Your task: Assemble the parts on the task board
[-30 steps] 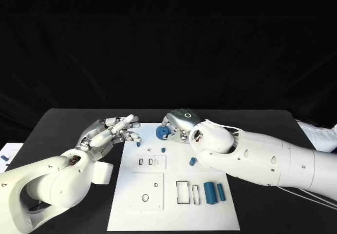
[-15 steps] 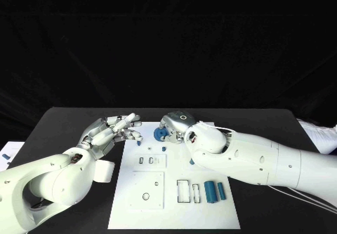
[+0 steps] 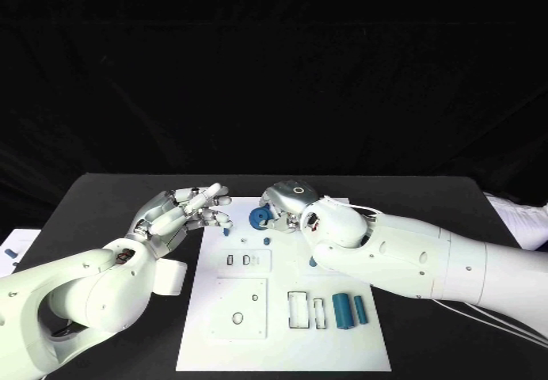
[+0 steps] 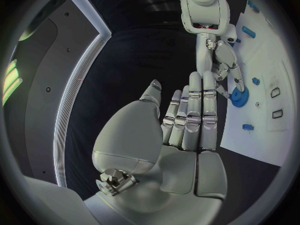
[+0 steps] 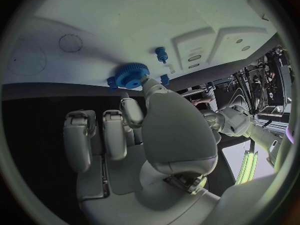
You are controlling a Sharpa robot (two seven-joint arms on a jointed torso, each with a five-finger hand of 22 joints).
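Shifted slightly since a second ago: right hand, now lower over the far edge of the task board, fingers closed on the blue gear. Left hand unchanged at the board's far-left corner, fingers extended and apart, holding nothing. Small blue peg on the board near the gear. Two blue bars at the board's near-right area.

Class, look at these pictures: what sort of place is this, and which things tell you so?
Probably a robot test bench or lab: a black table against a dark backdrop, a white task board with cut-out slots, and small blue parts for assembly.
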